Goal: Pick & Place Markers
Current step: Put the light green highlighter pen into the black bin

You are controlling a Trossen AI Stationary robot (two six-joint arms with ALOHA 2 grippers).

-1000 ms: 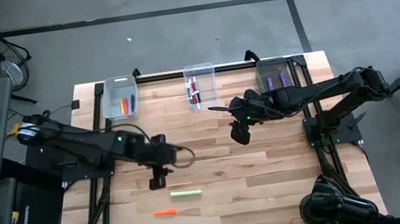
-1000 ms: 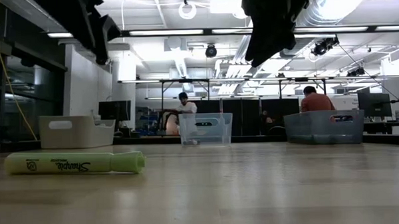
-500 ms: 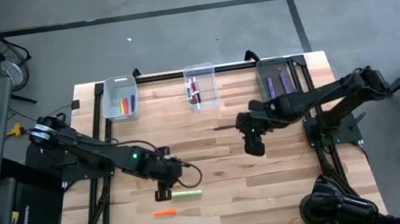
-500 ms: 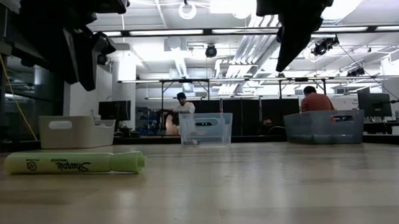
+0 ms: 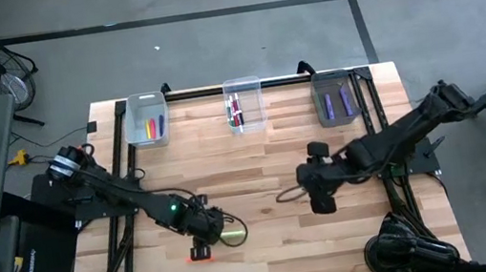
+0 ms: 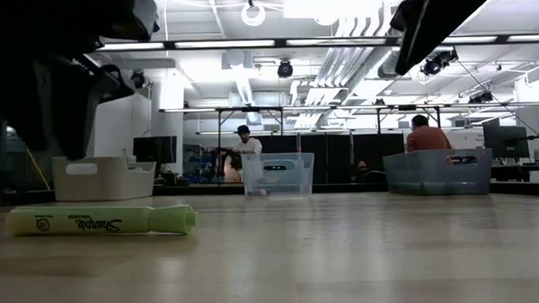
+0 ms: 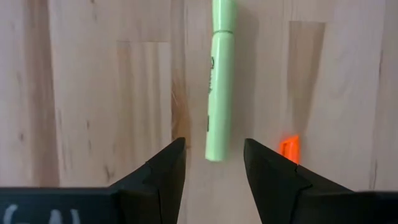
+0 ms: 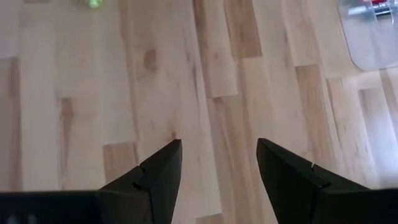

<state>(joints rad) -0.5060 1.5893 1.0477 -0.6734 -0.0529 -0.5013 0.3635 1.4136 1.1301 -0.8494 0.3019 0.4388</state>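
Mostly sorted already. Left bin (image 5: 146,121) holds a red, a yellow and a blue marker, middle bin (image 5: 244,105) a few dark and red ones, right bin (image 5: 337,95) two purple.

Two left loose on the table (image 5: 257,168), both at the near left: light green marker (image 7: 219,81) and orange marker (image 7: 289,149), lying just beside each other but apart.

Left gripper (image 7: 211,163) is right over them, fingers apart, empty, with the green marker's near end between the tips; the orange one sits just outside one finger. From above the arm covers most of the green marker, so I can't tell height off the wood; low view suggests the gripper isn't down yet.

Right gripper (image 8: 214,163) hovers over bare wood right of centre, fingers apart, nothing held.

Obstructions: none on the table between the markers and the bins. Only risk is the left gripper's right finger nudging the orange marker on closing. People in the room behind, well clear of the table.
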